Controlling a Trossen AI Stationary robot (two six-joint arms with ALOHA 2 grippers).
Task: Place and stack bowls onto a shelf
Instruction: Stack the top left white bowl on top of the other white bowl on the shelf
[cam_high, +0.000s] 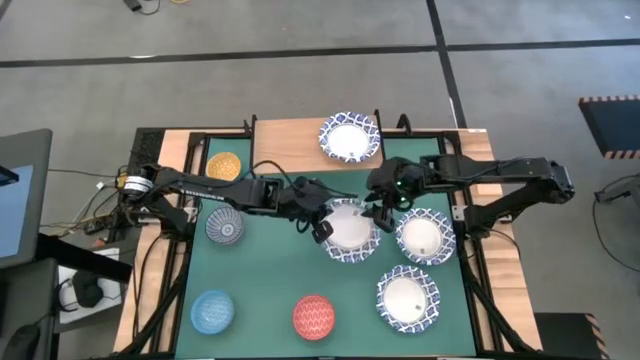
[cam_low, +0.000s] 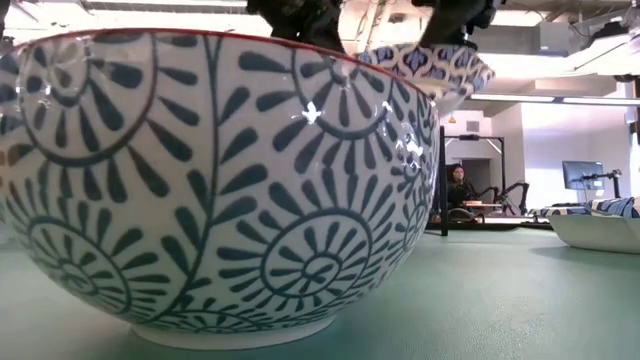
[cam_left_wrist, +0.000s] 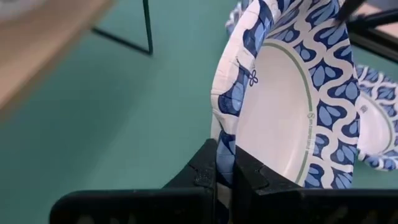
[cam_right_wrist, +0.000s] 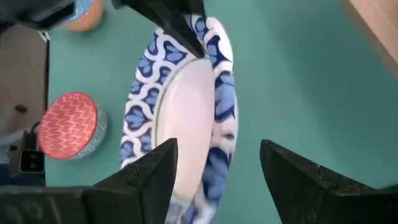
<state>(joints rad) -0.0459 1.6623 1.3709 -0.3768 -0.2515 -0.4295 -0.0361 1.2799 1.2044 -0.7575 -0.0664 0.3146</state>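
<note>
My left gripper (cam_high: 322, 228) is shut on a wide white bowl with a blue lattice rim (cam_high: 350, 232), held over the middle of the green table. My right gripper (cam_high: 385, 212) hangs open at the bowl's opposite side. In its wrist view its fingers (cam_right_wrist: 155, 180) stand on either side of the rim (cam_right_wrist: 219, 118), and no touch shows. A second such bowl (cam_high: 350, 138) sits on the light-wood shelf (cam_high: 290, 140) at the table's far edge. Two more white bowls (cam_high: 425, 237) (cam_high: 407, 298) rest on the table at the right. My left gripper pinches the bowl's blue-patterned rim (cam_left_wrist: 225, 146) between its two fingers, one on the inside and one on the outside. The fingers come from the table's left, slanting down. The bowl (cam_left_wrist: 280, 112) is lifted clear and tilted slightly, with its hollow turned up.
A yellow-orange bowl (cam_high: 224, 166), a grey-patterned bowl (cam_high: 225, 225), a light blue bowl (cam_high: 212, 310) and a red bowl (cam_high: 314, 317) stand on the table's left and near parts. The grey-patterned bowl (cam_low: 200, 180) fills the low view. A shelf leg (cam_left_wrist: 148, 28) stands nearby.
</note>
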